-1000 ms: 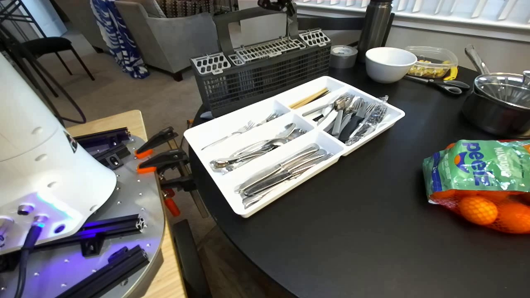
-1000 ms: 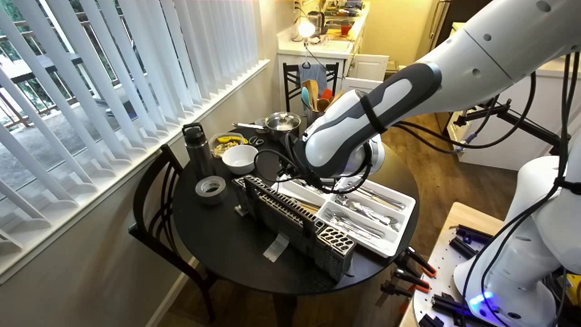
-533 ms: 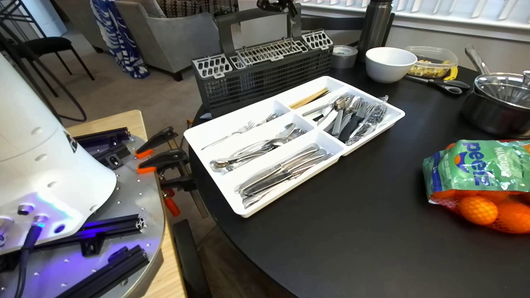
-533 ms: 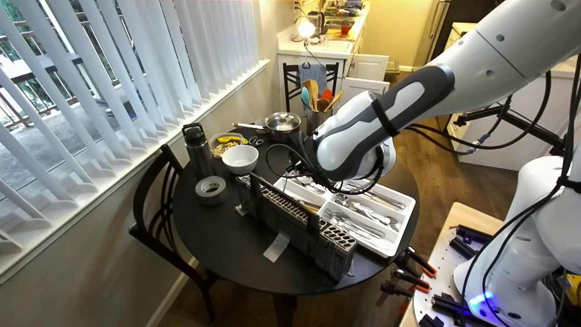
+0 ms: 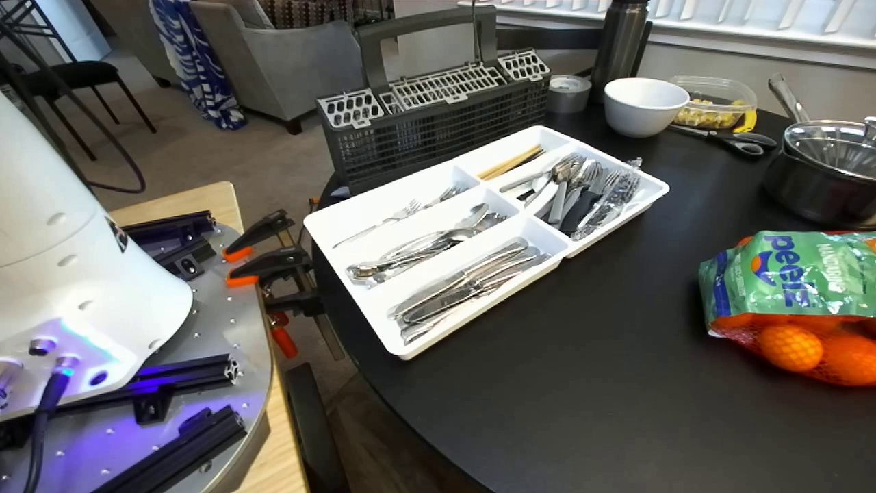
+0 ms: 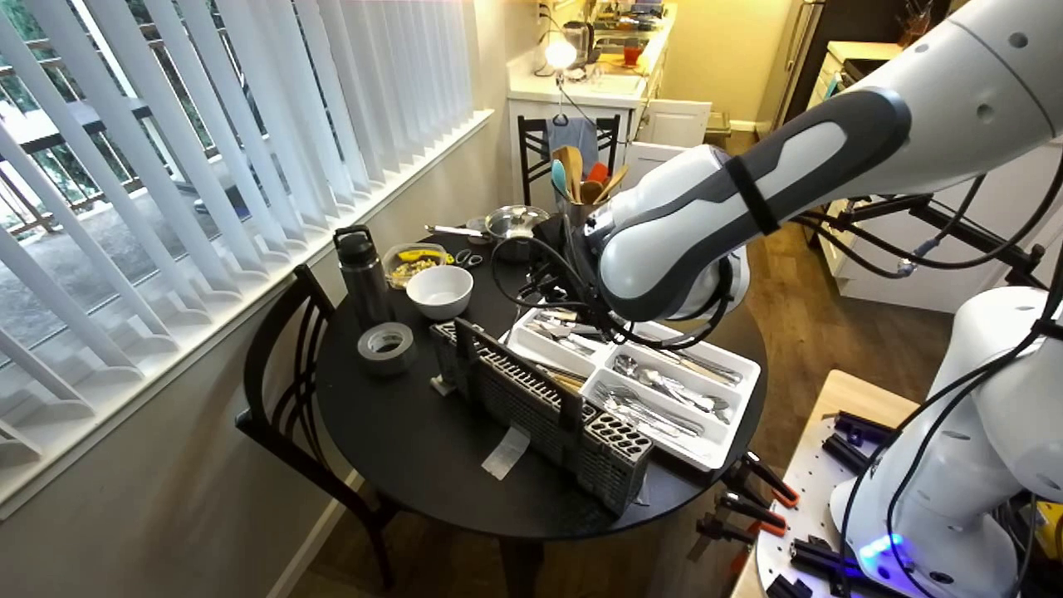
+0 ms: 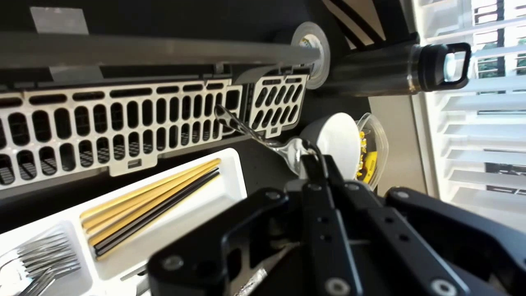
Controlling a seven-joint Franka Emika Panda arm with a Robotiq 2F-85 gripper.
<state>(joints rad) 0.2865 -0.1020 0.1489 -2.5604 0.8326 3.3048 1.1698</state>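
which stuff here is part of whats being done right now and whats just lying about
Seemingly in use:
tool, closed on a metal utensil, apparently a spoon
grey slotted basket, seen behind the utensil's end in the wrist view; contact unclear
white cutlery tray, beside the basket

Just lying about:
bag of mandarins
white bowl
tape roll
scissors
lidded pot
dark bottle

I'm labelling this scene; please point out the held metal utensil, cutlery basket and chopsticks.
Metal utensil (image 7: 254, 134): wrist view, on its handle.
Cutlery basket (image 5: 438, 130): an exterior view, on its mesh wall.
Chopsticks (image 7: 152, 204): wrist view, middle of the bundle.
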